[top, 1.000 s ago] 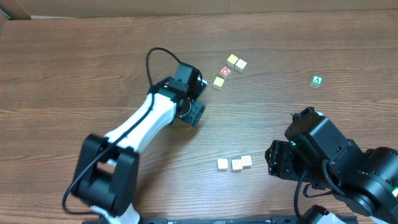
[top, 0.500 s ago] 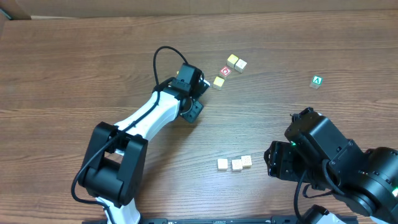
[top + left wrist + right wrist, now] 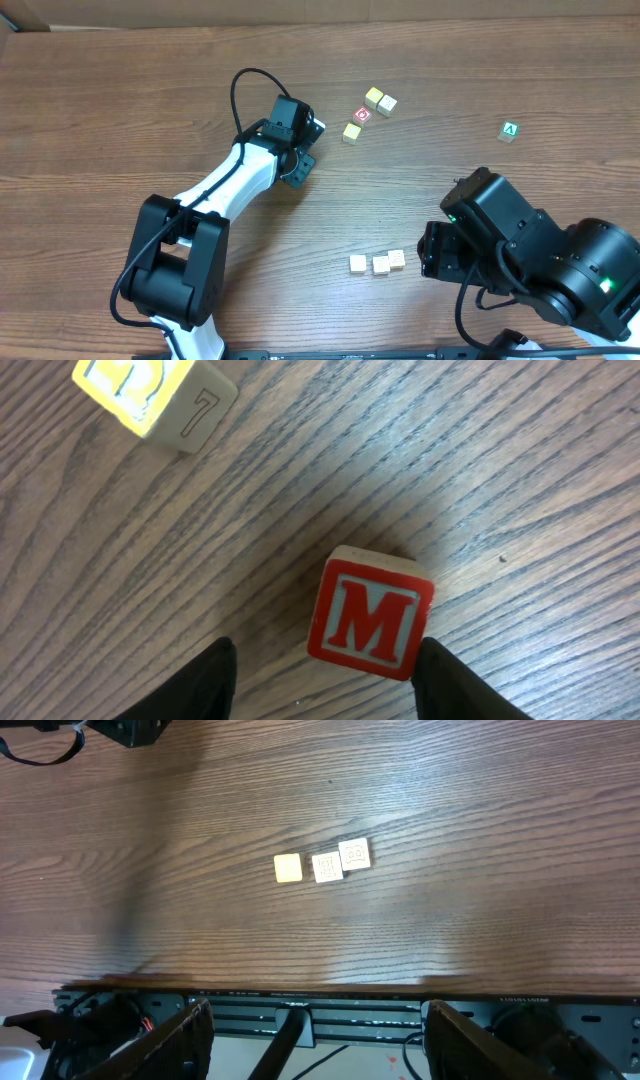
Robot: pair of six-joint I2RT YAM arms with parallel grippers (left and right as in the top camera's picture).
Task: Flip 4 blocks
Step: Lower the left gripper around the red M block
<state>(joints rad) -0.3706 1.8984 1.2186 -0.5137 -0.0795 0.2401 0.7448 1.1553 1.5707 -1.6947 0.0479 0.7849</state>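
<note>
red block point(image 3: 368, 622) with red M, yellow block point(image 3: 150, 395), brown woodgrain table point(image 3: 520, 470)

Robotics lab, wood-grain table point(image 3: 120, 90), mounting rail point(image 3: 320, 1010)

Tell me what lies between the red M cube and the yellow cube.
Only bare brown wooden tabletop separates the red-faced wooden M cube from the yellow-faced wooden cube, seen in the left wrist view.

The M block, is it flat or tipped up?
Flat: the M block sits squarely on the table, M face up, nothing lifting it.
</note>
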